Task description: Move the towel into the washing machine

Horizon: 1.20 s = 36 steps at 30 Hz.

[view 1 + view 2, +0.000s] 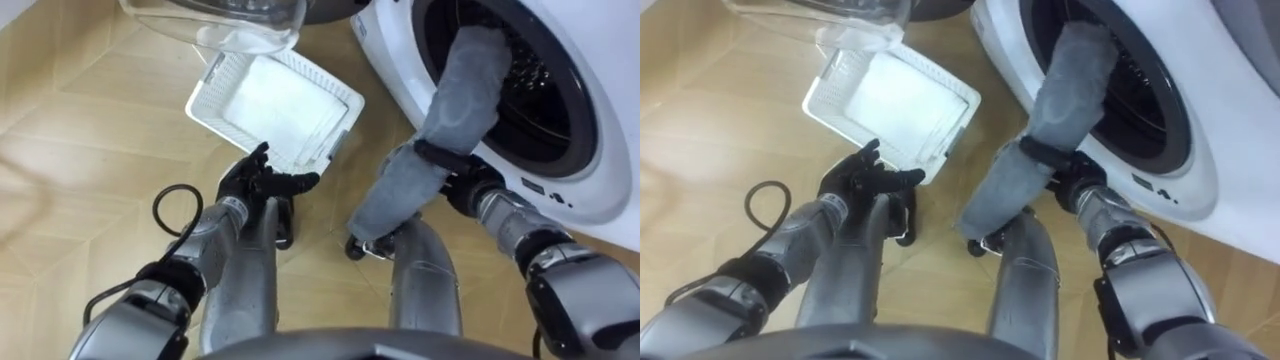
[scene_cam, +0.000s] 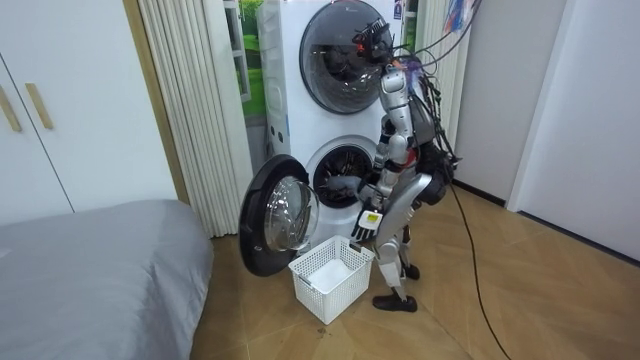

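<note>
Where I stand: upright on the wooden floor [image 1: 80, 150], close in front of the lower washing machine [image 1: 600, 170]; the room view shows a second machine [image 2: 340, 45] stacked on top of it, its round door closed.
Drum opening [image 1: 540, 90]: dark and round, on the far right of my eye views, ringed by the white front panel.
Towel [image 1: 465, 85]: grey and bunched into a long roll. The upper end of the towel lies over the rim and inside the drum opening; the lower end hangs outside the machine, down beside my right leg.
Right hand [image 1: 462, 185]: clenched round the towel about halfway along it, just below the rim of the opening. My right hand is the only thing grasping the cloth.
Left hand [image 1: 262, 182]: released, fingers spread, grasping nothing. My left hand hovers at the near edge of the basket [image 1: 212, 88], well apart from the towel.
Basket: white and slatted, on the floor to the left of the washing machine.
Door [image 1: 215, 20]: the lower machine's door, round with a glass centre, swung open to the left; it stands above the far edge of the basket.
Surroundings: in the room view a pleated curtain [image 2: 190, 110] hangs to the left of the machines, with a grey bed [image 2: 90, 260] nearer on the left.
</note>
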Tool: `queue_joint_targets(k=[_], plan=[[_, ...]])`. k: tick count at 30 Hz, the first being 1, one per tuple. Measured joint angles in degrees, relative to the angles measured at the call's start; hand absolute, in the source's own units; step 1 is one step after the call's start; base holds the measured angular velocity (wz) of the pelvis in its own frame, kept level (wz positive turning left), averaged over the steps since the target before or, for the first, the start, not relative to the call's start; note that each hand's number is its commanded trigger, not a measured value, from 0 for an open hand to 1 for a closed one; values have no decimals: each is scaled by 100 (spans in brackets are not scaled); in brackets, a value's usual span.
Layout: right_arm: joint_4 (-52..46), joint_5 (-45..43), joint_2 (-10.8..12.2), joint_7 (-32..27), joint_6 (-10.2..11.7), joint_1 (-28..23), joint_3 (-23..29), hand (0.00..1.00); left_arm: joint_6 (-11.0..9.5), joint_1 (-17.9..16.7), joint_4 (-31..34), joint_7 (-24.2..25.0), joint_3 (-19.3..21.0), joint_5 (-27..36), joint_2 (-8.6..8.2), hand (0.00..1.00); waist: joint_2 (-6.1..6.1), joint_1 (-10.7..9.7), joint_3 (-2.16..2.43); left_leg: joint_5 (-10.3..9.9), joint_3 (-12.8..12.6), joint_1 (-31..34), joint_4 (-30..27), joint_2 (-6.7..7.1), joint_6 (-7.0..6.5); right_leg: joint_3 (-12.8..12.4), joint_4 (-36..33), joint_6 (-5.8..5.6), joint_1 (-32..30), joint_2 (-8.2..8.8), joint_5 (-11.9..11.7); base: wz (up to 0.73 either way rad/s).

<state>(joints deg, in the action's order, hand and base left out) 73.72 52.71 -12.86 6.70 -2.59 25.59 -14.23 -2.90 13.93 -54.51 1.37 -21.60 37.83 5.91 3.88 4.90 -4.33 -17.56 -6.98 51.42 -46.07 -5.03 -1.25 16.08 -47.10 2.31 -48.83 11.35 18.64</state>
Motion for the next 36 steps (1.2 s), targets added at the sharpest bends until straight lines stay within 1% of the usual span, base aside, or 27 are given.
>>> queue_joint_targets(k=[2, 5, 6, 7, 9, 10, 11, 12, 13, 14, 15, 16, 17, 18, 19, 21, 23, 24, 25, 26, 27, 28, 29, 30, 31, 34, 36], plan=[[-1, 489, -34, 49, -51, 18, 1, 100, 34, -28, 176, -72, 1, 38, 40, 0, 42, 3, 2, 1, 6, 124, -103, -2, -6, -4, -106, 4, -121, 21, 2, 2], [9, 838, -84, 51, -134, 67, 78, 100, 50, -22, 215, -85, 4, 88, 53, 0, 47, -8, 2, -7, 13, 185, -201, 4, -21, -16, -199, 8, -173, 37, 4, 0], [28, 936, -97, 50, -149, 91, 192, 100, 50, -15, 219, -92, 11, 88, 58, 0, 67, -6, 5, -12, 12, 194, -244, 13, -30, -28, -243, 8, -193, 52, 4, 0], [30, 1173, -123, 42, -207, 124, 281, 100, 49, -16, 221, -120, 11, 89, 65, 0, 105, -7, 6, -18, 0, 194, -272, 69, -41, -46, -315, 18, -219, 92, 18, 0], [-4, 1588, -208, 1, -260, 148, 458, 100, 40, -38, 265, -215, 1, 88, 66, 0, 136, -7, 12, -30, -16, 196, -355, 74, -62, -60, -400, 14, -229, 105, 32, 0], [-83, 1795, -270, -90, -282, 177, 611, 100, 38, -77, 343, -260, 9, 73, 109, 0, 210, -15, 21, -35, -49, 192, -365, 78, -69, -110, -456, -8, -260, 117, 59, -5], [-225, 2000, -355, -227, -329, 230, 748, 100, 41, -160, 517, -325, 8, 51, 208, 0, 334, -39, 25, -34, -85, 194, -363, 75, -72, -184, -511, -19, -330, 165, 69, -8], [-321, 2108, -406, -299, -348, 263, 805, 100, 40, -220, 637, -357, 6, 34, 261, 0, 378, -53, 20, -34, -99, 198, -376, 72, -73, -190, -529, -19, -345, 167, 69, -7], [-506, 2284, -522, -452, -369, 322, 949, 100, 25, -352, 828, -429, 5, 33, 310, 0, 449, -129, 32, -35, -108, 202, -419, 67, -75, -198, -568, -19, -346, 167, 69, 0], [-625, 2450, -649, -576, -373, 430, 1132, 100, 5, -463, 970, -507, 17, 20, 372, 0, 516, -201, 57, -33, -110, 198, -437, 64, -82, -199, -581, -20, -343, 154, 69, 0], [-644, 2655, -695, -617, -457, 491, 1265, 100, 2, -509, 1028, -533, 44, 20, 396, 0, 540, -215, 66, -30, -109, 198, -449, 63, -86, -190, -578, -19, -337, 144, 67, 0], [-722, 3040, -664, -699, -547, 561, 1374, 100, -5, -614, 1170, -595, 142, 19, 414, 0, 560, -225, 61, -30, -114, 206, -483, 64, -86, -190, -580, -19, -328, 117, 53, 0], [-717, 3196, -667, -843, -618, 651, 1549, 54, -20, -723, 1315, -635, 264, -64, 389, 0, 576, -264, 58, -22, -111, 222, -500, 69, -102, -183, -592, -26, -328, 126, 48, 7], [-715, 3296, -667, -930, -673, 687, 1633, 0, -26, -782, 1402, -659, 322, -130, 373, 0, 576, -285, 58, -18, -113, 239, -514, 68, -112, -175, -603, -28, -333, 135, 48, 13], [-699, 3418, -667, -1110, -722, 741, 1782, 0, -67, -854, 1510, -723, 355, -169, 364, 0, 590, -323, 52, -23, -129, 257, -537, 65, -150, -179, -631, -49, -347, 157, 55, 11], [-701, 3582, -667, -1443, -808, 858, 1928, 0, -121, -985, 1665, -770, 494, -219, 369, 0, 639, -386, 59, -42, -190, 282, -565, 75, -204, -215, -695, -90, -409, 205, 67, 3], [-694, 3874, -666, -1907, -896, 1062, 2033, 0, -235, -1194, 1889, -967, 591, -294, 364, 0, 688, -579, 56, -69, -286, 323, -612, 133, -284, -229, -809, -113, -489, 356, 76, 6], [-691, 3927, -666, -2020, -906, 1105, 2058, 0, -271, -1231, 1914, -997, 619, -369, 358, 0, 688, -641, 56, -79, -304, 338, -632, 160, -311, -252, -845, -137, -509, 377, 90, 14], [-686, 3985, -666, -2253, -907, 1183, 2153, 0, -334, -1258, 1921, -1065, 690, -481, 351, 0, 696, -710, 54, -113, -345, 364, -689, 175, -373, -302, -914, -193, -551, 412, 121, 9], [-598, 4031, -666, -2440, -907, 1289, 2285, 0, -355, -1286, 1959, -1153, 698, -532, 341, 0, 699, -772, 55, -155, -397, 399, -767, 183, -438, -325, -980, -235, -584, 464, 145, 5], [-534, 4053, -666, -2527, -907, 1352, 2348, 0, -364, -1301, 1978, -1213, 704, -593, 345, 0, 699, -808, 55, -173, -407, 417, -793, 189, -466, -338, -992, -258, -597, 473, 154, 4], [-458, 4115, -666, -2711, -907, 1436, 2540, 0, -368, -1322, 2018, -1285, 733, -653, 344, 0, 699, -863, 55, -197, -428, 459, -831, 192, -509, -334, -999, -301, -614, 493, 158, 9], [-455, 4146, -667, -2885, -896, 1445, 2751, 0, -373, -1329, 2041, -1344, 731, -770, 345, 0, 698, -897, 56, -228, -470, 491, -876, 190, -561, -334, -1024, -348, -626, 517, 178, 12], [-454, 4153, -667, -2965, -869, 1445, 2823, 0, -374, -1329, 2041, -1362, 728, -834, 349, 0, 698, -910, 56, -248, -501, 498, -894, 190, -593, -335, -1045, -368, -630, 539, 190, 11], [-453, 4153, -667, -3106, -777, 1449, 2931, 0, -375, -1331, 2041, -1369, 720, -874, 366, 0, 698, -915, 56, -291, -540, 505, -942, 184, -639, -348, -1073, -403, -636, 557, 210, 0], [-454, 4152, -667, -3347, -621, 1470, 3011, 0, -374, -1338, 2039, -1372, 730, -874, 408, 0, 693, -912, 56, -332, -566, 514, -964, 190, -677, -384, -1067, -450, -644, 560, 209, -1], [-454, 4153, -667, -3468, -522, 1480, 3118, 0, -375, -1333, 2039, -1370, 727, -874, 391, 0, 688, -870, 58, -333, -581, 513, -956, 187, -678, -389, -1064, -456, -645, 558, 209, 0]])
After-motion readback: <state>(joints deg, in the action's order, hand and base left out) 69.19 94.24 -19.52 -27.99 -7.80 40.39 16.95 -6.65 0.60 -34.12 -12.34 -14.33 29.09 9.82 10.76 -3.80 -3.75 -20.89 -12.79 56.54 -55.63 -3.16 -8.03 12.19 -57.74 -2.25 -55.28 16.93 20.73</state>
